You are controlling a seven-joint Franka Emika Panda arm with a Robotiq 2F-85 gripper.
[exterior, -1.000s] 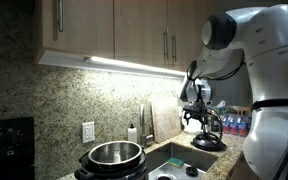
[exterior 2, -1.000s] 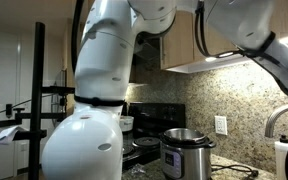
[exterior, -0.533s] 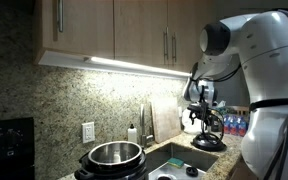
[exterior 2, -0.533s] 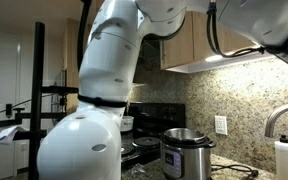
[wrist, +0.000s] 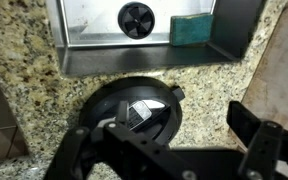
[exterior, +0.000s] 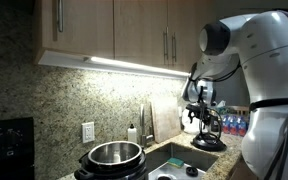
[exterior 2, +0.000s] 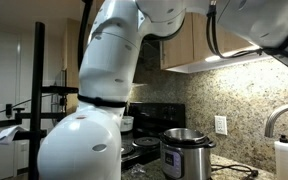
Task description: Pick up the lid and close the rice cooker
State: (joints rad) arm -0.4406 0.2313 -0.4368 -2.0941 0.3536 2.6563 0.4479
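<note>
Lid (wrist: 134, 113) fills wrist view; both exterior views show rice cooker (exterior: 112, 158).

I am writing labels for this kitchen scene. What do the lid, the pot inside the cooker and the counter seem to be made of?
Lid: seemingly black plastic, slightly glossy, with dull highlights on its moulded knob.
Pot: likely stainless steel, shiny, with bright reflections on the inner wall.
Counter: speckled stone, probably polished granite, though a laminate imitation cannot be excluded.
</note>
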